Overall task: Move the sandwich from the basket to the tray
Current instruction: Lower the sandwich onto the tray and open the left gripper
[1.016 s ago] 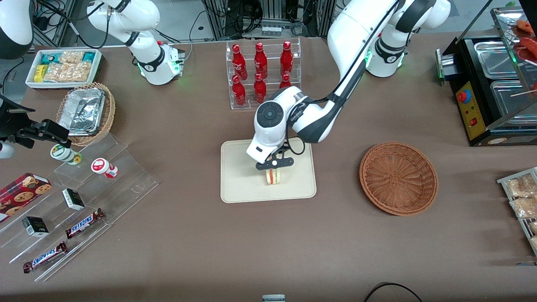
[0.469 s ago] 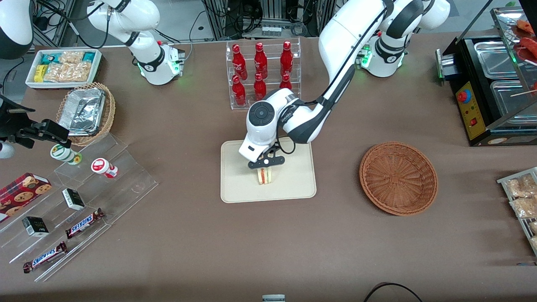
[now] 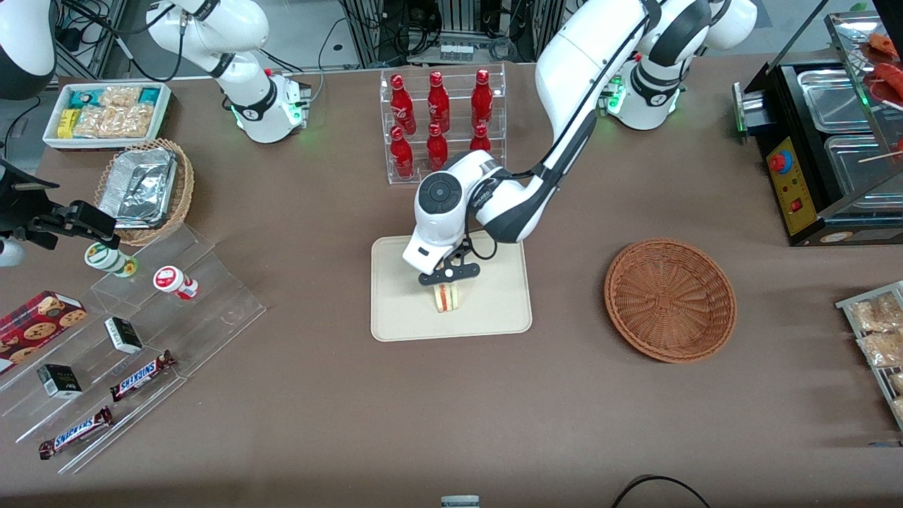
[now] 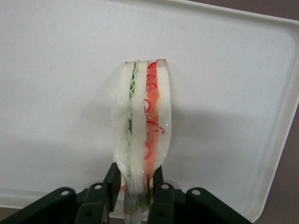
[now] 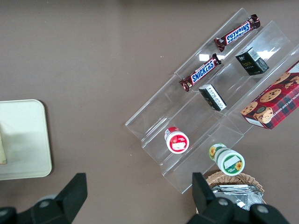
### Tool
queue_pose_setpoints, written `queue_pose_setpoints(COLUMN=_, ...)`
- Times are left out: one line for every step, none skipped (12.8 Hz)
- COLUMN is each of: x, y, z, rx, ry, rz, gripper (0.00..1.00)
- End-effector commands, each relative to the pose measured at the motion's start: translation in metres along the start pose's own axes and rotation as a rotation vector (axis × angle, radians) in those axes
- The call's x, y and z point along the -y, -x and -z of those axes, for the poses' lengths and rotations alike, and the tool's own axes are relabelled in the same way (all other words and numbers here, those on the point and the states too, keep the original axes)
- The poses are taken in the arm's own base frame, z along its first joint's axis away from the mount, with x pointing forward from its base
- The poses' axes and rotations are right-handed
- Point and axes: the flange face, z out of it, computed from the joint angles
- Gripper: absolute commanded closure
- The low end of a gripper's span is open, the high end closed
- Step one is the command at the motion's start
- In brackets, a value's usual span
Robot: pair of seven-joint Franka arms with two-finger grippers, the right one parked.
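Note:
The sandwich (image 3: 446, 298), a clear-wrapped white wedge with red and green filling, stands on its edge over the cream-beige tray (image 3: 402, 310). It also shows in the left wrist view (image 4: 142, 121), where its narrow end sits between the two black fingers (image 4: 112, 183). My left gripper (image 3: 446, 276) is shut on the sandwich and holds it low over the tray's middle; I cannot tell whether the sandwich rests on the tray. The reddish-brown wicker basket (image 3: 669, 299) lies on the table toward the working arm's end, with nothing in it.
A clear rack of red bottles (image 3: 441, 120) stands farther from the front camera than the tray. A tan basket with foil containers (image 3: 144, 187), a white tub of snacks (image 3: 106, 113) and a clear stepped stand with candy bars (image 3: 141, 374) lie toward the parked arm's end.
My left gripper lowered the sandwich a little over the tray, then held nearly still over the last half second.

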Motion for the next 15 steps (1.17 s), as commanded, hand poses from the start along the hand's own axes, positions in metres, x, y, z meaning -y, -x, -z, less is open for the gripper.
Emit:
queue_pose_setpoints(x=-0.007, y=-0.001, z=0.003, rx=-0.012, ry=0.007, rz=0.016, gripper=0.00)
queue_pose_setpoints(x=-0.007, y=-0.001, z=0.005, rx=-0.014, ry=0.007, rz=0.014, gripper=0.00)
queue_pose_setpoints(x=-0.007, y=-0.001, z=0.012, rx=-0.018, ry=0.009, rz=0.009, gripper=0.00)
queue_pose_setpoints(x=-0.007, y=-0.003, z=0.026, rx=-0.027, ry=0.021, rz=0.008, gripper=0.00)
queue_pose_setpoints(x=-0.006, y=-0.002, z=0.038, rx=-0.030, ry=0.019, rz=0.006, gripper=0.00)
queue_pose_setpoints(x=-0.006, y=0.000, z=0.051, rx=-0.031, ry=0.013, rz=0.003, gripper=0.00)
queue_pose_setpoints(x=-0.006, y=0.001, z=0.070, rx=-0.037, ry=0.018, rz=0.000, gripper=0.00)
queue_pose_setpoints(x=-0.003, y=0.001, z=0.087, rx=-0.036, ry=0.008, rz=0.001, gripper=0.00)
queue_pose_setpoints(x=0.001, y=0.002, z=0.108, rx=-0.039, ry=0.006, rz=0.002, gripper=0.00)
queue_pose_setpoints(x=0.006, y=0.001, z=0.131, rx=-0.048, ry=0.010, rz=0.006, gripper=0.00)
queue_pose_setpoints(x=0.014, y=-0.001, z=0.148, rx=-0.048, ry=0.000, rz=0.015, gripper=0.00)
queue_pose_setpoints(x=0.020, y=0.002, z=0.166, rx=-0.055, ry=-0.015, rz=0.009, gripper=0.00)
queue_pose_setpoints(x=0.027, y=0.003, z=0.183, rx=-0.080, ry=-0.031, rz=-0.007, gripper=0.00)
queue_pose_setpoints(x=0.041, y=-0.005, z=0.197, rx=-0.093, ry=-0.062, rz=0.004, gripper=0.00)
queue_pose_setpoints(x=0.052, y=-0.017, z=0.203, rx=-0.094, ry=-0.080, rz=0.026, gripper=0.00)
